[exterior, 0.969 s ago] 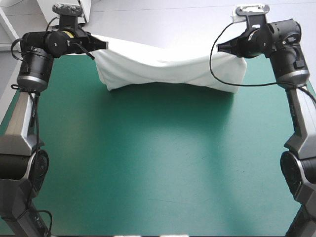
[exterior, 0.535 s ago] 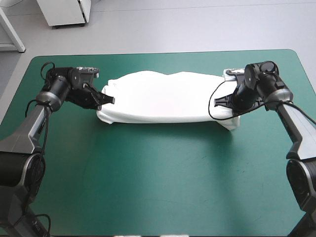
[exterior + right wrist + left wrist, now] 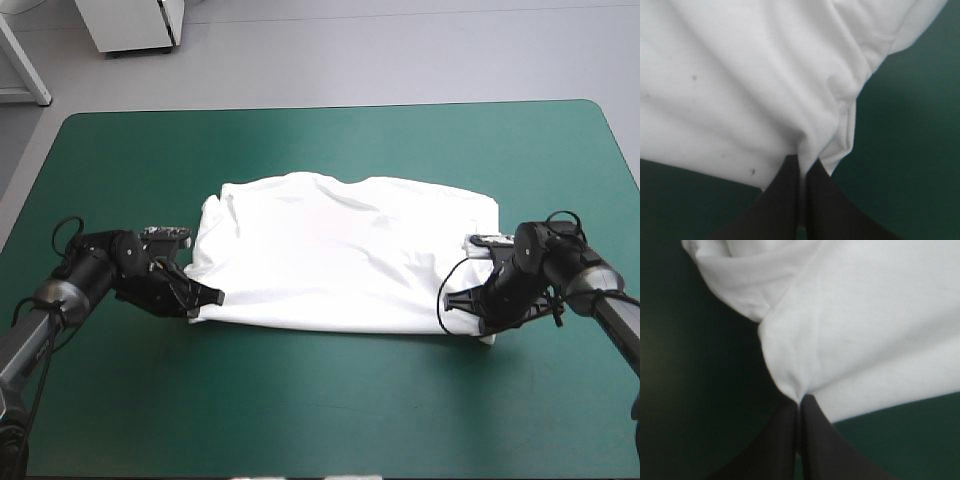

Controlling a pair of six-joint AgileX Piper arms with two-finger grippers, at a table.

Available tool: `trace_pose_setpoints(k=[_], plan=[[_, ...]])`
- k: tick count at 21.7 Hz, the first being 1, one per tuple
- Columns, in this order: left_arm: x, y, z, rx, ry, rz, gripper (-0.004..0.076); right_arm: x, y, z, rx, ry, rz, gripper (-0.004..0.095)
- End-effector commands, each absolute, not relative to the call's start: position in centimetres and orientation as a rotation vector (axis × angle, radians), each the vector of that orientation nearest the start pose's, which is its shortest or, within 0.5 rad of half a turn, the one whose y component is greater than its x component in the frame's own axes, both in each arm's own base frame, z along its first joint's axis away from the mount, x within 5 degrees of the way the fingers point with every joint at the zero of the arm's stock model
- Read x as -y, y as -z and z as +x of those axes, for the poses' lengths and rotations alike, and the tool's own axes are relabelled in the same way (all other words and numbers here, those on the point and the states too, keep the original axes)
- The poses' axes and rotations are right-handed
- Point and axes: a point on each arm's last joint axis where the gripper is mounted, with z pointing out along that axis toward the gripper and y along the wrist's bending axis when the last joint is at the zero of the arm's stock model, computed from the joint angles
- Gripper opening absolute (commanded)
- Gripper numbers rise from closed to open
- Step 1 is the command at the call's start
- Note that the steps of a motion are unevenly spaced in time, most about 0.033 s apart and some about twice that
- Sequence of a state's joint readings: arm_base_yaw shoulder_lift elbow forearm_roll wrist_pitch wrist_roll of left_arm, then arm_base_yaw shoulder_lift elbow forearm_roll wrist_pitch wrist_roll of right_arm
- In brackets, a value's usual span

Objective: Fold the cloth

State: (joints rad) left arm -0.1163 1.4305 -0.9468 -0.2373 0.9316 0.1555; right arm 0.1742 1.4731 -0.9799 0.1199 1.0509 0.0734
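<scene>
The white T-shirt [image 3: 340,250] lies spread in a wide band across the middle of the teal-green table [image 3: 320,400]. My left gripper [image 3: 208,297] is shut on the T-shirt at its near left corner, low against the cover. In the left wrist view the black fingers [image 3: 785,440] meet in a point with a pinch of the T-shirt [image 3: 865,330] between them. My right gripper [image 3: 455,299] is shut on the T-shirt at its near right corner. The right wrist view shows its fingers [image 3: 820,200] nearly together on a gathered fold of the T-shirt [image 3: 740,80].
Bare teal-green cover stretches between the T-shirt and the table's near edge, and also behind it toward the far edge [image 3: 320,108]. A white cabinet [image 3: 130,25] stands on the floor beyond the table.
Both grippers came down from raised height and pulled the T-shirt toward the near side. The T-shirt went from a hanging, bunched strip to a broader sheet lying on the table.
</scene>
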Motion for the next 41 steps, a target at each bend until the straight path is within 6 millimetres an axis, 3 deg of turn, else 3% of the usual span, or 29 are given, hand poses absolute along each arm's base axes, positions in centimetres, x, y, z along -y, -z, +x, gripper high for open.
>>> trace_pose_setpoints(k=[1, 5, 9, 11, 12, 16, 20, 23, 24, 26, 28, 34, 41], plan=[[4.8, -24.5, 22.8, -2.855, 0.359, 0.196, -0.0022, -5.1, -24.5, 22.4, -3.009, -0.246, -0.050, -0.0017], [4.5, -23.5, 20.0, -2.877, 0.365, 0.191, -0.0022, -4.8, -24.8, 19.8, -2.980, -0.270, -0.043, -0.0017], [4.5, -23.7, 19.5, -2.885, 0.372, 0.194, -0.0016, -4.9, -25.5, 19.6, -2.968, -0.298, -0.012, 0.0020], [4.5, -23.9, 19.5, -2.889, 0.375, 0.198, 0.0052, -5.0, -25.9, 19.6, -2.975, -0.316, -0.004, 0.0160], [4.6, -24.1, 19.4, -2.904, 0.381, 0.206, 0.0110, -5.0, -26.3, 19.7, -2.980, -0.322, -0.008, 0.0276], [4.7, -25.4, 19.6, -2.910, 0.394, 0.231, 0.0286, -5.1, -28.0, 19.9, -2.986, -0.322, -0.034, 0.0531], [4.7, -28.4, 19.8, -2.851, 0.396, 0.266, 0.0433, -4.9, -31.0, 20.1, -2.915, -0.284, -0.075, 0.0560], [4.8, -31.7, 19.8, -2.769, 0.387, 0.290, 0.0441, -4.6, -34.2, 19.9, -2.800, -0.268, -0.074, 0.0548], [4.7, -33.8, 19.6, -2.723, 0.383, 0.309, 0.0440, -4.5, -36.3, 19.5, -2.719, -0.271, -0.058, 0.0537], [4.5, -36.5, 18.8, -2.674, 0.346, 0.330, 0.0438, -4.3, -38.3, 18.3, -2.631, -0.290, -0.033, 0.0537], [4.0, -37.7, 18.1, -2.647, 0.297, 0.299, 0.0438, -4.2, -39.0, 17.0, -2.593, -0.326, -0.003, 0.0537], [3.9, -37.5, 17.6, -2.666, 0.302, 0.196, 0.0437, -4.0, -40.3, 14.9, -2.521, -0.378, 0.028, 0.0537], [3.9, -29.6, 17.3, -2.828, 0.329, 0.095, 0.0417, -4.0, -40.4, 14.7, -2.515, -0.386, 0.038, 0.0510]])
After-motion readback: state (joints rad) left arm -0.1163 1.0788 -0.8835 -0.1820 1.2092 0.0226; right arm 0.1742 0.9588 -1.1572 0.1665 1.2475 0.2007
